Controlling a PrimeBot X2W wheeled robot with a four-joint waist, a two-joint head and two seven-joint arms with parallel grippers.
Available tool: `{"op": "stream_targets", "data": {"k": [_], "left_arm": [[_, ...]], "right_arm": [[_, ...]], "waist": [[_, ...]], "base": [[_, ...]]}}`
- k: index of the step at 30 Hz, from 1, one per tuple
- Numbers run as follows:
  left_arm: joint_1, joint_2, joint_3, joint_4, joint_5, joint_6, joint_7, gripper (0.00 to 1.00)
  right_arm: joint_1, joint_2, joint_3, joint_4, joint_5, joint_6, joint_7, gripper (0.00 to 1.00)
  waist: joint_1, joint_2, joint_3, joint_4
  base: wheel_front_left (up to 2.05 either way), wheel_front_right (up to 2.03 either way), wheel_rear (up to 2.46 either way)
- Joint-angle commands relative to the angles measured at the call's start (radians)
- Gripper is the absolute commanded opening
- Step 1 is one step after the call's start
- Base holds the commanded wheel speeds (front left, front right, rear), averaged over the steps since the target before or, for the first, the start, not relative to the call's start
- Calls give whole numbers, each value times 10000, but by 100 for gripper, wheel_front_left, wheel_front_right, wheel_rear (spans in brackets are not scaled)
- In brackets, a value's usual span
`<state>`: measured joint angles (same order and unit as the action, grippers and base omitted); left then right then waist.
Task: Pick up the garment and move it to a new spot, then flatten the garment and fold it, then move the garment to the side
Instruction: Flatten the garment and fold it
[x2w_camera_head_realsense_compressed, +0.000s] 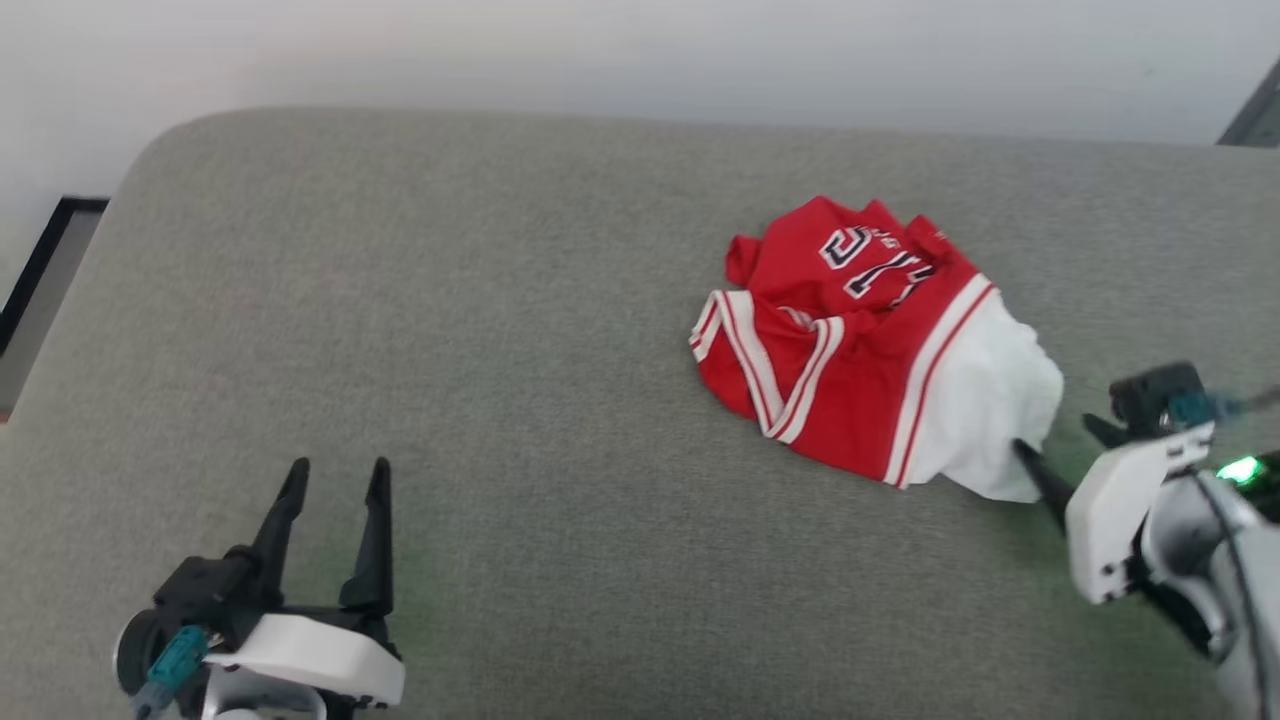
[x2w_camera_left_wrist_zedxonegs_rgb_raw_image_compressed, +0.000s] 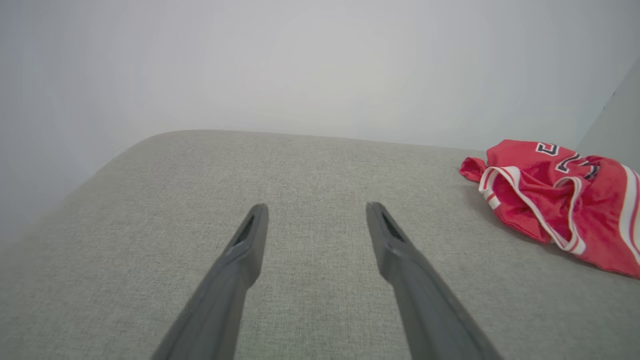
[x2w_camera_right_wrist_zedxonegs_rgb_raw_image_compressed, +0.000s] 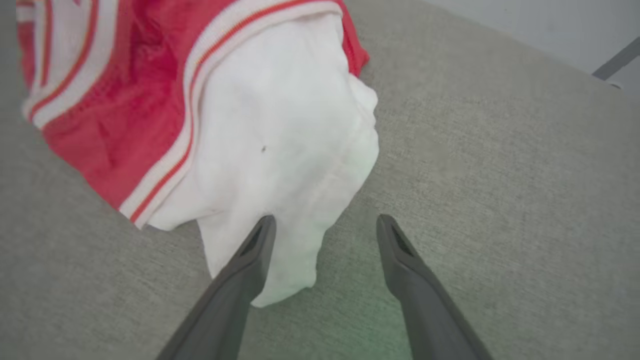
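The garment (x2w_camera_head_realsense_compressed: 860, 340) lies crumpled on the right half of the grey padded surface (x2w_camera_head_realsense_compressed: 500, 300); it is red with striped trim, dark lettering and a white sleeve toward me. My right gripper (x2w_camera_head_realsense_compressed: 1055, 435) stands open at the sleeve's near edge. In the right wrist view the white sleeve (x2w_camera_right_wrist_zedxonegs_rgb_raw_image_compressed: 280, 125) reaches down between the fingers of the right gripper (x2w_camera_right_wrist_zedxonegs_rgb_raw_image_compressed: 326, 220), and its left finger overlaps the cloth. Far to the left, my left gripper (x2w_camera_head_realsense_compressed: 335, 470) is open and empty. In the left wrist view, the left gripper (x2w_camera_left_wrist_zedxonegs_rgb_raw_image_compressed: 316, 207) points over bare fabric, with the garment (x2w_camera_left_wrist_zedxonegs_rgb_raw_image_compressed: 560, 200) off to the right.
A pale wall runs behind the padded surface (x2w_camera_left_wrist_zedxonegs_rgb_raw_image_compressed: 300, 170), whose far left corner is rounded. A dark-framed object (x2w_camera_head_realsense_compressed: 40, 270) sits beyond the left edge, and a dark slanted piece (x2w_camera_head_realsense_compressed: 1255, 110) shows at the upper right.
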<state>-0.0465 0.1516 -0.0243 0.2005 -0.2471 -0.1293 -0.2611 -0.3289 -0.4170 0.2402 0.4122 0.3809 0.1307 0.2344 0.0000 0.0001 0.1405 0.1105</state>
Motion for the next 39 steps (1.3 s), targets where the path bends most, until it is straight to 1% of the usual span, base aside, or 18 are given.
{"op": "stream_targets", "data": {"k": [1, 2, 6, 9, 10, 12, 13, 15, 16, 17, 18, 21, 28, 35, 36, 39], "left_arm": [[-176, -88, -64, 28, -87, -16, -57, 100], [-176, -88, -64, 28, -87, -16, -57, 100], [-404, -310, -40, 22, -180, -17, -57, 100], [-509, -462, -158, 39, -229, -17, -57, 100], [-547, -492, -165, 51, -243, -17, -57, 100], [-612, -578, -195, 100, -266, -17, -57, 100], [-643, -619, -228, 124, -279, -17, -57, 100], [-732, -668, -252, 169, -294, -17, -57, 100], [-759, -685, -261, 182, -299, -17, -57, 100], [-767, -698, -265, 197, -305, -17, -57, 100], [-763, -715, -264, 211, -314, -17, -57, 100], [-733, -715, -164, 207, -302, -18, -57, 100], [-731, -612, -127, 132, -240, -18, -57, 100], [-804, -410, -170, 32, -275, -16, -56, 100], [-856, -360, -139, -1, -299, -16, -56, 100], [-935, -321, -167, -23, -329, -16, -57, 100]], "right_arm": [[-371, -557, 446, -114, 320, 1, 1230, 100], [-371, -557, 446, -114, 320, 1, 1230, 100], [-823, -1186, 729, -424, 1004, 1, 3033, 100], [-989, -1368, 880, -547, 1403, 1, 3951, 100], [-999, -1361, 958, -566, 1602, 1, 4199, 100], [-953, -1511, 1276, -514, 1633, 2, 4707, 100], [-874, -1552, 1447, -512, 1676, 2, 4861, 100], [-837, -1515, 1463, -373, 1859, 2, 5071, 100], [-817, -1540, 1583, -367, 1847, 2, 5147, 95], [-786, -1564, 1646, -350, 1862, 2, 5207, 22], [-757, -1579, 1612, -288, 1901, 2, 5248, 0], [-699, -1693, 1496, -270, 1837, 1, 5235, 0], [-521, -1924, 6, -563, 1569, -24, 4354, 0], [400, -2240, -2034, -876, 1372, -21, 4065, 0], [611, -2311, -2587, -899, 1273, -21, 4071, 0], [794, -2330, -3472, -750, 1026, -21, 3980, 0]], "waist": [[0, -1, 279, 273], [0, -1, 279, 273], [0, -1, 660, 568], [0, -1, 949, 791], [0, -1, 1029, 855], [0, -1, 1136, 968], [0, -1, 1183, 1016], [0, -1, 1262, 1093], [0, -1, 1278, 1116], [0, -1, 1294, 1135], [0, -1, 1301, 1141], [0, -1, 1263, 1061], [0, -1, 1106, 515], [0, -1, 1117, -72], [0, -1, 1182, -194], [0, -1, 1287, -310]], "base": [[0, 0, 0], [0, 0, 0], [0, 0, 0], [0, 0, 0], [0, 0, 0], [0, 0, 0], [0, 0, 0], [0, 0, 0], [0, 0, 0], [0, 0, 0], [0, 0, 0], [0, 0, 0], [0, 0, 0], [0, 0, 0], [0, 0, 0], [0, 0, 0]]}}
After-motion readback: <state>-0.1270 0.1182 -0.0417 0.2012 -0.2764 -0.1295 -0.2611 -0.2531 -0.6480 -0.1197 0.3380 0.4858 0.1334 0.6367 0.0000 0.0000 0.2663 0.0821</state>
